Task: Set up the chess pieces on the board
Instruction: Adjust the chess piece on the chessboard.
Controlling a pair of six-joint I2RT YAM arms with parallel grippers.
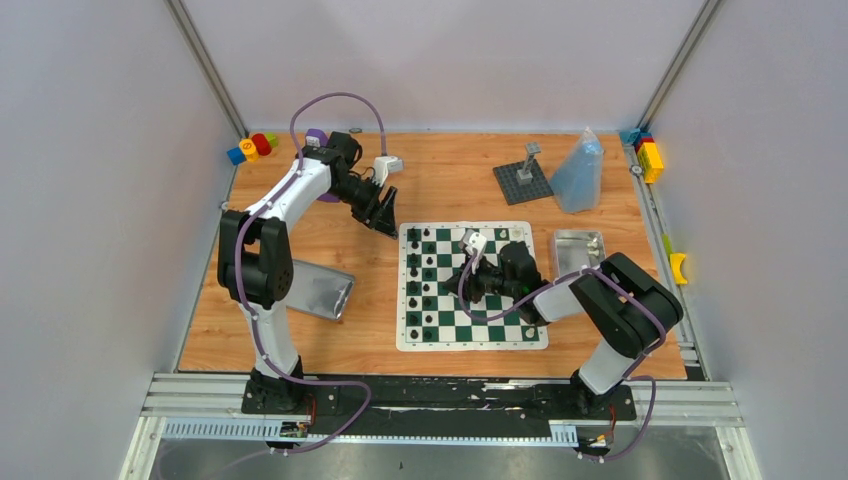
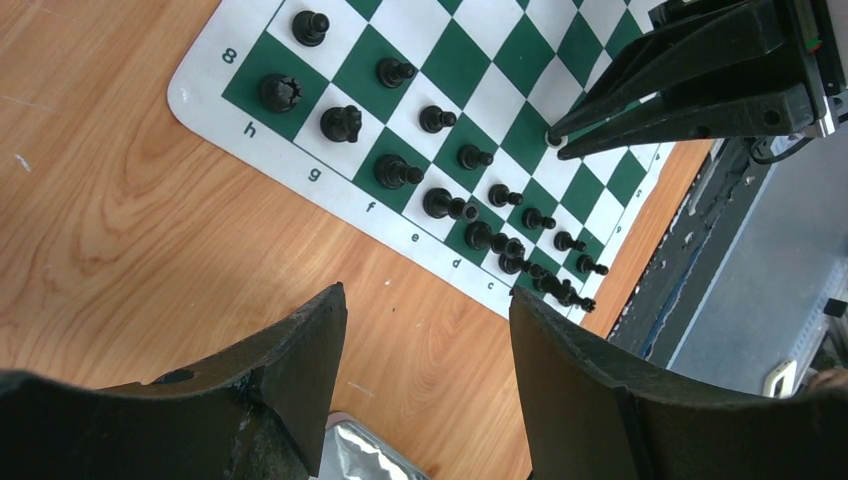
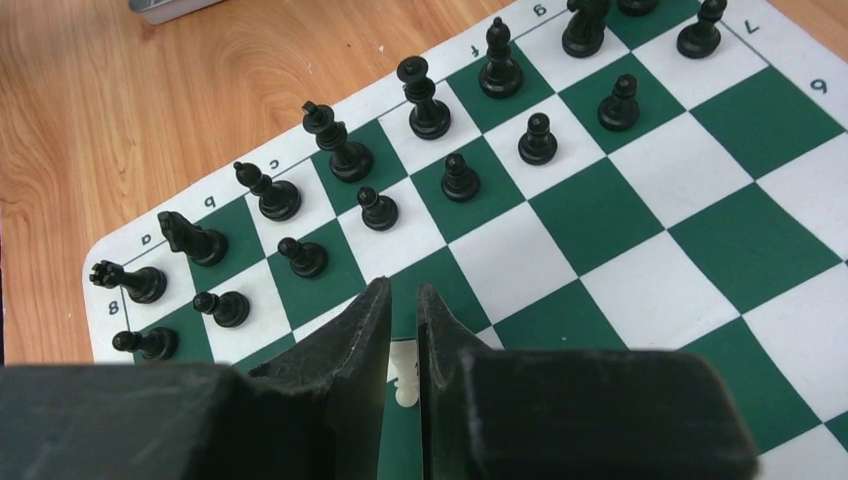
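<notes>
- Board (image 1: 470,343): green-and-white mat, flat at centre of counter (image 1: 450,180).
- Black pieces (image 3: 428,100): upright, two rows along board's left edge.
- Right end effector (image 3: 403,290): low over board, just right of black rows. Fingers narrowly apart. White piece (image 3: 403,378) shows in gap below tips. Cannot tell whether gripped or standing free.
- Left end effector (image 2: 428,300): fingers wide apart, nothing between them. Above bare counter just off board's far-left corner.

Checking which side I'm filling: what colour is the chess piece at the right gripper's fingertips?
The chess piece is white or cream; the right wrist view shows it best.
</notes>
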